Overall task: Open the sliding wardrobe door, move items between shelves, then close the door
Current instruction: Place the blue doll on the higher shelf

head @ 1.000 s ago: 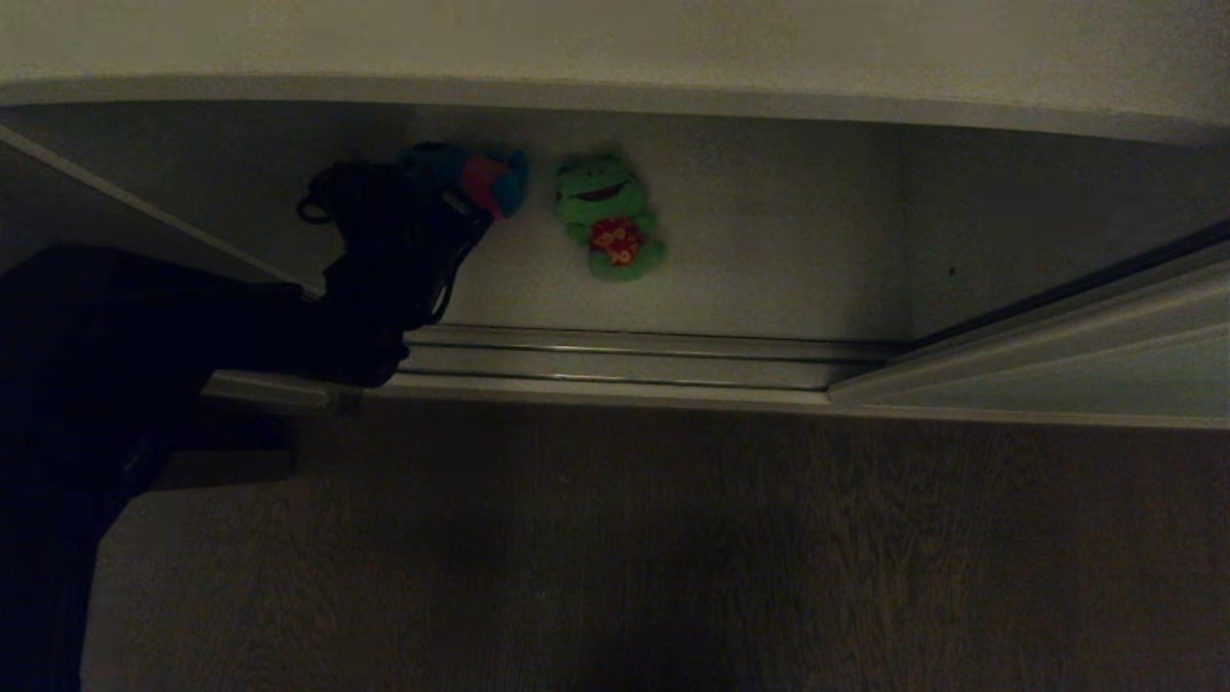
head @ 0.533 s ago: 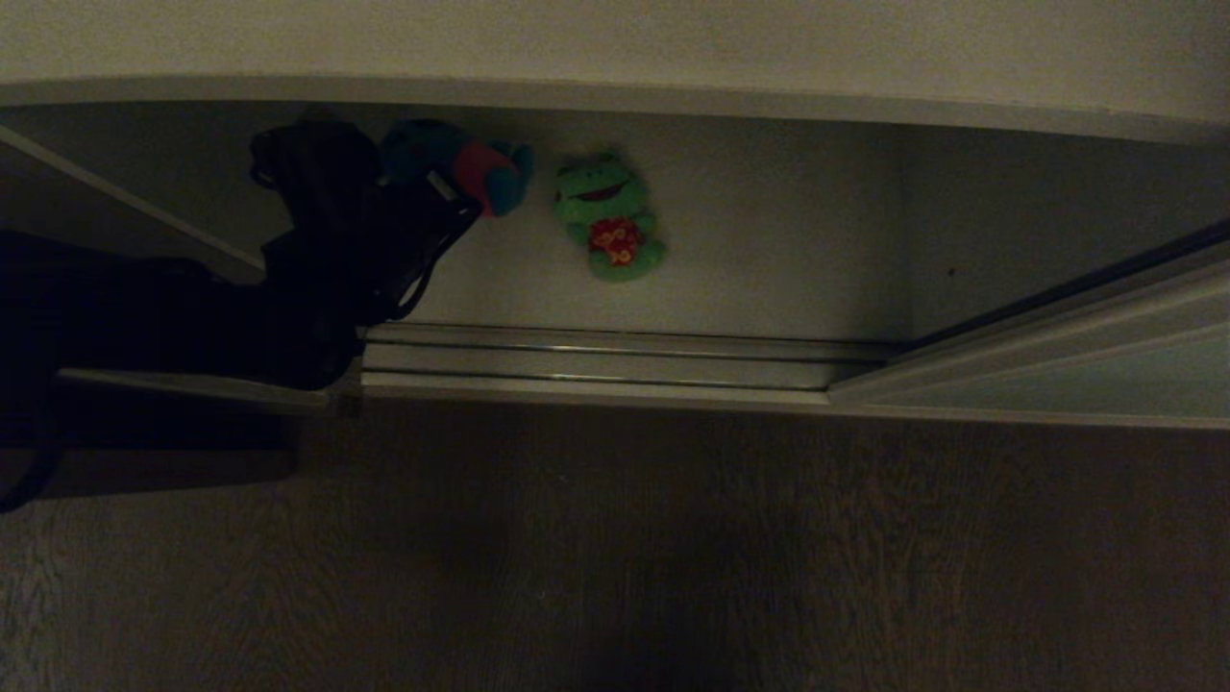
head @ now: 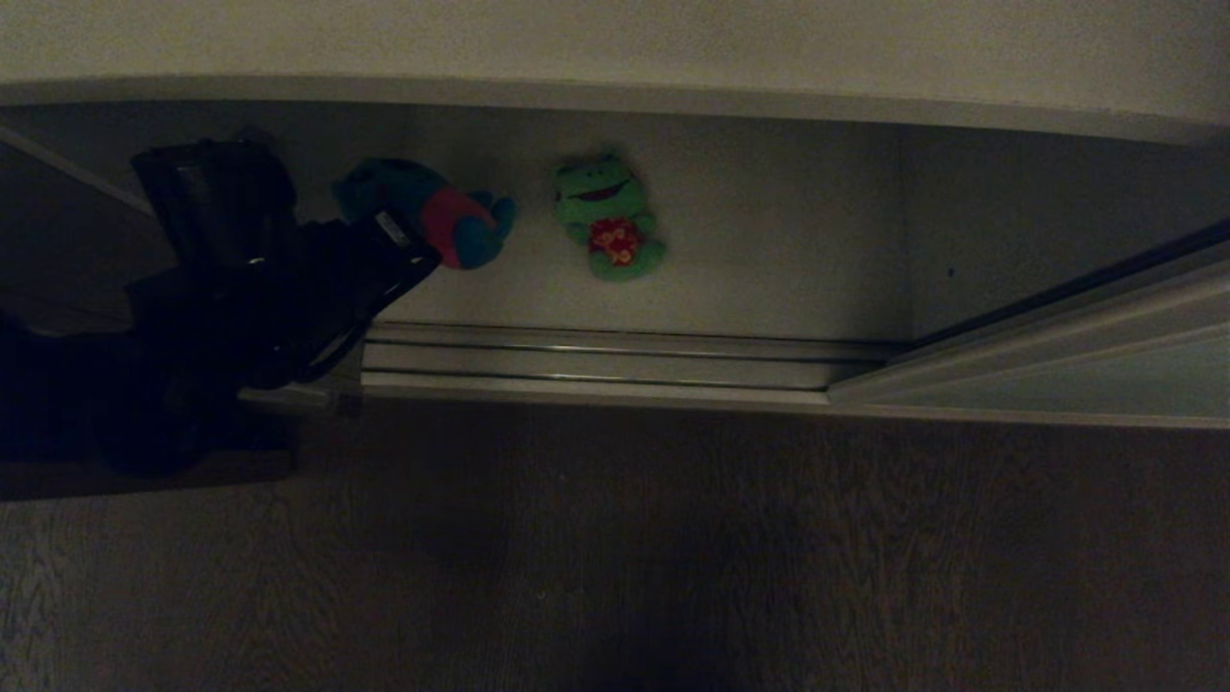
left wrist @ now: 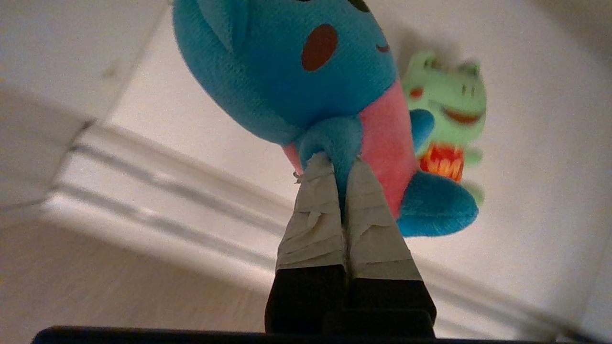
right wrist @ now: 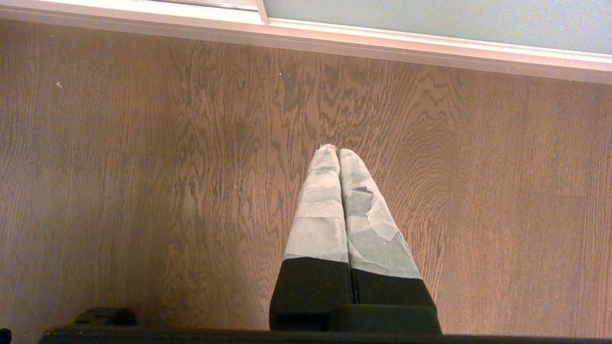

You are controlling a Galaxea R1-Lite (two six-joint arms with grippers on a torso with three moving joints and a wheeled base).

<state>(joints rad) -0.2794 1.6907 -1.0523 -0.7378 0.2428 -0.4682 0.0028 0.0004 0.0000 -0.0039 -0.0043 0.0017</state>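
Left gripper (left wrist: pixel 342 165): fingers clamped on blue toy's (left wrist: pixel 306 71) arm, beside frog (head: pixel 607 219) on shelf (head: pixel 769 259); right gripper (right wrist: pixel 338 152): fingers together above floor (right wrist: pixel 143 191).

Fuzzy plush blue toy (left wrist: pixel 296 71), plush green frog (left wrist: pixel 447 102), grained matt wood floor (right wrist: pixel 143 191), smooth white shelf (head: pixel 788 250)

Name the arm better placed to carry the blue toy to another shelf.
Left. The left gripper is shut on the blue toy's arm inside the wardrobe; the right gripper hangs shut over the wooden floor.
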